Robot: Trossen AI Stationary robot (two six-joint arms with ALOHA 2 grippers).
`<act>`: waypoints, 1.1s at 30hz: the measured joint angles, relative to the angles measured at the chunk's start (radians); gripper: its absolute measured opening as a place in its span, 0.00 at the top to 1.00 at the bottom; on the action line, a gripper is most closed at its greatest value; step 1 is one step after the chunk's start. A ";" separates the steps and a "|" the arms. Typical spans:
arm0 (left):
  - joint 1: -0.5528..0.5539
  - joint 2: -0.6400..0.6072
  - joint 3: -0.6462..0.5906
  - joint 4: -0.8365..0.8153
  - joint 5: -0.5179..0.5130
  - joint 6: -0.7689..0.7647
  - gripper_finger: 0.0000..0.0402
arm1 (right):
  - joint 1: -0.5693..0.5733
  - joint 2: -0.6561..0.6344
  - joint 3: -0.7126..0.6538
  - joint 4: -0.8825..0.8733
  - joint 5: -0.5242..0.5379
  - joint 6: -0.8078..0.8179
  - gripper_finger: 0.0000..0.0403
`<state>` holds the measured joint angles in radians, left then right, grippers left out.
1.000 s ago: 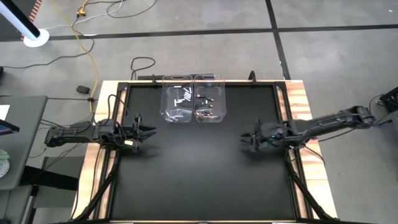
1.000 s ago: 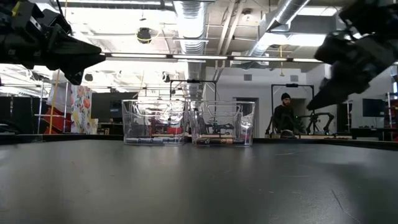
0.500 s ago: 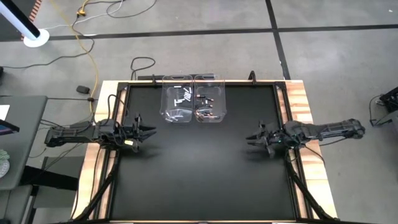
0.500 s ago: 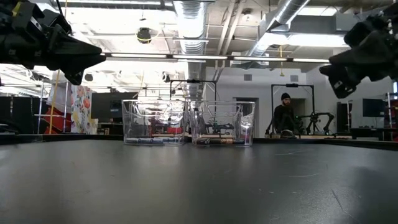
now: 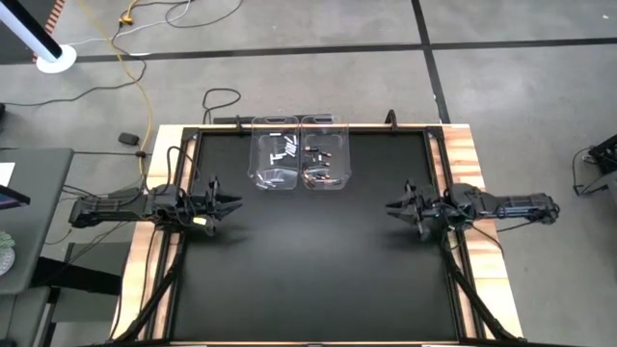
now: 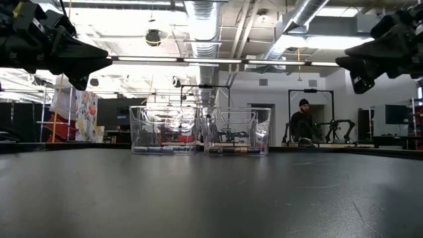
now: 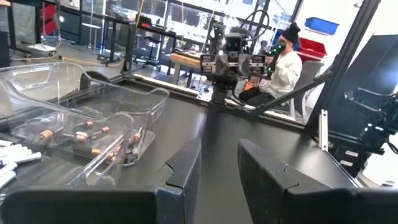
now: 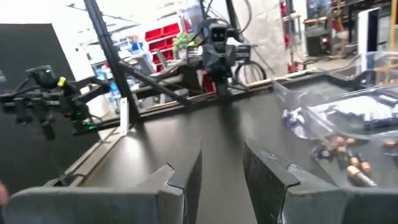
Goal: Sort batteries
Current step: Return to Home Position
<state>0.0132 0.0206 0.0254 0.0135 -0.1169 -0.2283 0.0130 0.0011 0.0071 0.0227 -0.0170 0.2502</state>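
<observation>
Two clear bins stand side by side at the table's far middle. The left bin (image 5: 276, 154) holds white and silver batteries (image 5: 285, 151). The right bin (image 5: 324, 154) holds dark batteries (image 7: 81, 137) with reddish ends. My left gripper (image 5: 231, 204) hovers at the table's left edge, level, pointing toward the table's right, open with nothing between its fingers (image 7: 217, 155). My right gripper (image 5: 390, 206) hovers at the right edge, level, pointing toward the left, open and empty as well (image 8: 222, 158). Both are well clear of the bins.
The black tabletop (image 5: 308, 260) stretches bare between the two grippers and toward the near edge. A wooden border (image 5: 465, 154) frames the table. A person (image 6: 303, 125) sits in the room beyond the far edge. Cables (image 5: 135, 58) lie on the floor.
My right gripper has drawn back toward the table's right edge, risen, and tipped up from slanting downward to level as its arm folded in. Its finger gap looks the same. The bins and batteries have stayed put.
</observation>
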 joint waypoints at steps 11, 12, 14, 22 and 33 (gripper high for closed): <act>0.000 0.000 0.000 0.000 0.000 0.000 0.75 | -0.091 0.014 -0.001 -0.003 0.000 -0.055 0.67; 0.000 0.000 0.000 0.000 0.000 0.000 0.75 | -0.095 0.019 -0.001 -0.003 0.000 -0.061 0.67; 0.000 0.000 0.000 0.000 0.000 0.000 0.75 | -0.095 0.034 -0.001 -0.003 0.000 -0.072 0.67; 0.000 0.000 0.000 0.000 0.000 0.000 0.75 | -0.094 0.085 -0.001 -0.004 0.000 -0.078 0.67; 0.000 0.000 0.000 0.000 0.000 0.000 0.75 | -0.094 0.168 -0.002 -0.005 0.000 -0.094 0.67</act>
<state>0.0128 0.0206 0.0254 0.0135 -0.1165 -0.2283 -0.0814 0.1689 0.0051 0.0181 -0.0174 0.1562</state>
